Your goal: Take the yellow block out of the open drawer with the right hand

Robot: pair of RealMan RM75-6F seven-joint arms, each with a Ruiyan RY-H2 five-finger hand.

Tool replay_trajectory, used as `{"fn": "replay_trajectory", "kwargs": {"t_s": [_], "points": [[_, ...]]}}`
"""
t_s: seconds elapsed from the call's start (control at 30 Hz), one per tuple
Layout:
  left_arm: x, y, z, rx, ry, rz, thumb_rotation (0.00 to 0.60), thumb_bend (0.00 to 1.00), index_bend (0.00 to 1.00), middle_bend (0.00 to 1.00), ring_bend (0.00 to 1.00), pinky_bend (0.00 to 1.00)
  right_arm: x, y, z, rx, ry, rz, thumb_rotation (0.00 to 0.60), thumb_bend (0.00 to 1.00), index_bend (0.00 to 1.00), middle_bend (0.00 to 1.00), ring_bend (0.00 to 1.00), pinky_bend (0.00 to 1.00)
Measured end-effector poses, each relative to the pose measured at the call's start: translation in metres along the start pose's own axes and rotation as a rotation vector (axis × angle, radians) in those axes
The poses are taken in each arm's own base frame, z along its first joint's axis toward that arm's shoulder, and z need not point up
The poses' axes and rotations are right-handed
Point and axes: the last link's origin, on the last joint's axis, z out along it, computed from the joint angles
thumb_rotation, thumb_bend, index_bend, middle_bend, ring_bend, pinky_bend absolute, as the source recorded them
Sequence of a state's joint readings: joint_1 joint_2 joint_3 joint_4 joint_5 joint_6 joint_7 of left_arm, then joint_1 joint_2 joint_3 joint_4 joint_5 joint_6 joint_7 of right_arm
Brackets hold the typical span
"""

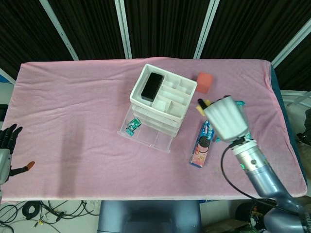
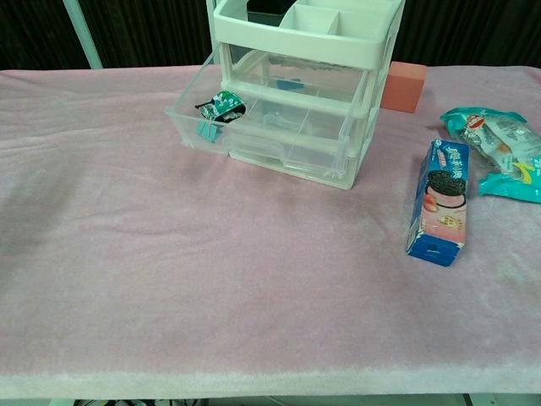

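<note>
Pink cloth covers the surface (image 1: 73, 107). White drawer unit (image 1: 163, 99) stands near mid-surface, its clear lowest drawer (image 2: 254, 127) pulled out toward the robot; a small teal-and-black item (image 2: 218, 108) lies at the drawer's left front corner. A black rectangular object (image 1: 151, 86) sits in the unit's top tray. The right hand (image 1: 224, 118) is raised above the surface to the right of the drawer unit, back of the hand toward the head camera, over the left part of the teal snack bag (image 2: 494, 152) and above the upper end of the blue cookie box (image 1: 202, 144). A sliver of the yellow block (image 1: 205, 103) shows at the hand's upper-left edge beside a dark fingertip (image 1: 199, 102); the block is clear of the drawer and appears held in the hand's grasp, though the palm side is hidden and the finger contact cannot be seen. The chest view does not show this hand or the block. A red-orange block (image 1: 205, 82) rests on the cloth just right of the unit's back corner. The left hand (image 1: 6, 151) sits at the far left edge of the head view, off the cloth, fingers extended and apart, holding nothing.
</note>
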State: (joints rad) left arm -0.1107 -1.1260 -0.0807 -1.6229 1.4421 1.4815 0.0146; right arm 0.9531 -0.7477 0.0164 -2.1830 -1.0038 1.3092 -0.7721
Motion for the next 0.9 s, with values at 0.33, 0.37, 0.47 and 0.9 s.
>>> {"fn": "replay_trajectory", "kwargs": {"t_s": [0.33,0.37,0.47,0.9], "points": [[-0.003,0.002,0.001,-0.005,-0.006,0.011,0.600,0.00,0.00,0.00,0.00,0.00,-0.071,0.049,-0.053,-0.108,-0.217,-0.010,0.600,0.41,0.53,0.97,0.99,0.84],[-0.003,0.002,0.001,-0.005,-0.007,0.012,0.600,0.00,0.00,0.00,0.00,0.00,-0.079,0.048,-0.057,-0.102,-0.237,-0.009,0.600,0.41,0.53,0.97,0.99,0.84],[-0.003,0.003,0.000,-0.007,-0.010,0.012,0.600,0.00,0.00,0.00,0.00,0.00,-0.100,0.039,-0.065,-0.087,-0.287,0.021,0.600,0.41,0.53,0.97,0.98,0.84],[-0.004,0.004,-0.001,-0.015,-0.025,0.014,0.600,0.00,0.00,0.00,0.00,0.00,-0.182,-0.001,-0.093,-0.086,-0.462,0.107,0.600,0.38,0.53,0.97,0.98,0.84]]}}
